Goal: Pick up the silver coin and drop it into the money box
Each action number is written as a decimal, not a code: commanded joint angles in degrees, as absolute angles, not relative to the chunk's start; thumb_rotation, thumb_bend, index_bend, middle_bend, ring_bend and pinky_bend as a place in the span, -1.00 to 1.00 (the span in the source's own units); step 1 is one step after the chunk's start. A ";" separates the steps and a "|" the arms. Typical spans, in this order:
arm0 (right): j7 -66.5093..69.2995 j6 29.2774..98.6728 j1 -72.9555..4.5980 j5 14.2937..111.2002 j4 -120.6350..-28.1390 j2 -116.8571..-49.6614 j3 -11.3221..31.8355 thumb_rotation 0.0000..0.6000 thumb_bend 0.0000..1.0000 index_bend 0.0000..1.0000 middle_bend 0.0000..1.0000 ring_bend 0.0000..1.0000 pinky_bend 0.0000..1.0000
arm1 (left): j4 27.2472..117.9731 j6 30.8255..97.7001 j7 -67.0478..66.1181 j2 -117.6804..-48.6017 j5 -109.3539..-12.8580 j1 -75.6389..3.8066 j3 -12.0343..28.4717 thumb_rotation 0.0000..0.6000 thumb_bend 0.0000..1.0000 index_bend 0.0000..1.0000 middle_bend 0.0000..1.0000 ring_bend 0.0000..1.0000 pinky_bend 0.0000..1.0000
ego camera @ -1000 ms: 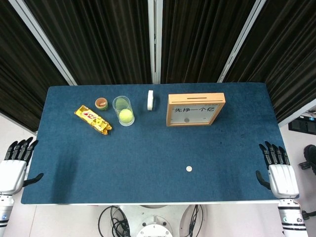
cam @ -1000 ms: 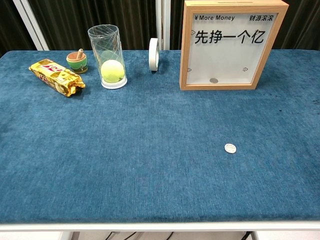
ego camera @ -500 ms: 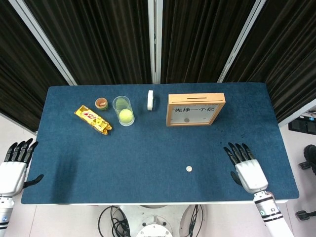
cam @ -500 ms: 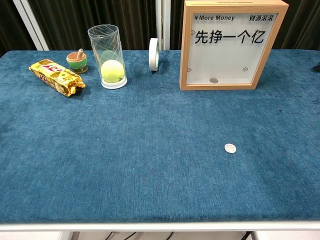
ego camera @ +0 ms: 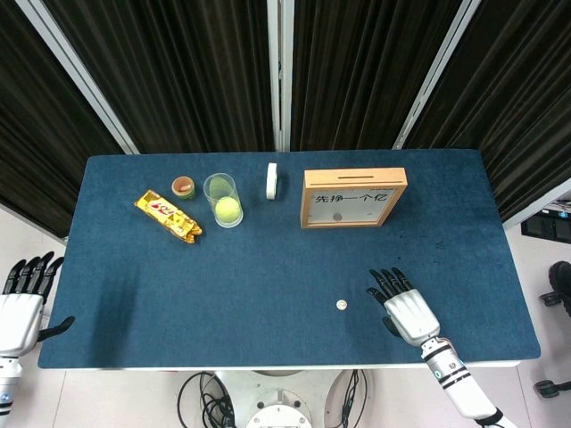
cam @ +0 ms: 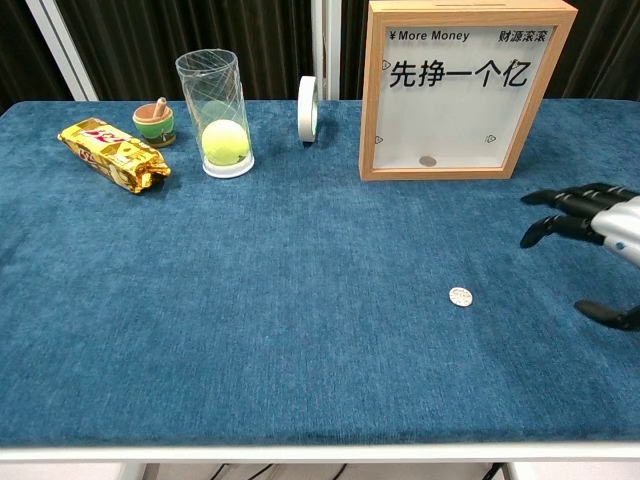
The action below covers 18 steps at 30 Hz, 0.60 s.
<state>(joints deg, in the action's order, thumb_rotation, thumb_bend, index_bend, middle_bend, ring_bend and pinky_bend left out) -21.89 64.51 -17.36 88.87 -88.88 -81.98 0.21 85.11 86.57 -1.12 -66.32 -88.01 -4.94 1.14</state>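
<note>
One blue cloth-covered surface [ego camera: 268, 267] fills the scene, with dark pleated curtains [ego camera: 178, 71] and pale upright rails behind its far edge and light floor around it. At the near left, off the surface's edge, the left hand [ego camera: 20, 308] hangs with fingers spread and holds nothing. Near the front, right of centre, the silver coin [ego camera: 341, 305] lies flat on the cloth, with the right hand [ego camera: 406, 308] just to its right, fingers apart, apart from the coin. Farther back stands the wooden money box [ego camera: 353, 197], a coin visible inside it. Along the far left sit a white ring on edge [ego camera: 271, 180], a clear cup [ego camera: 222, 200] holding a tennis ball [ego camera: 227, 209], a small green pot [ego camera: 184, 187] and a gold snack packet [ego camera: 167, 216]. Since a second ago the right hand has moved from the surface's right edge leftward toward the coin; the left hand has barely moved.
</note>
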 commanded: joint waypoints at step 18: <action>-20.39 61.54 -21.73 87.36 -82.60 -90.37 0.92 1.00 -0.44 -0.32 -1.00 -1.00 -1.00 | 82.50 86.80 1.36 -66.62 -87.46 -4.94 1.83 1.00 -0.75 -0.90 -1.00 -1.00 -1.00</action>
<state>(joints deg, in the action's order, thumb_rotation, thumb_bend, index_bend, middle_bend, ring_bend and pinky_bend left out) -20.46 61.52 -21.65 87.40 -82.69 -90.29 0.90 82.53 86.80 1.33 -66.60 -87.48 -4.95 1.82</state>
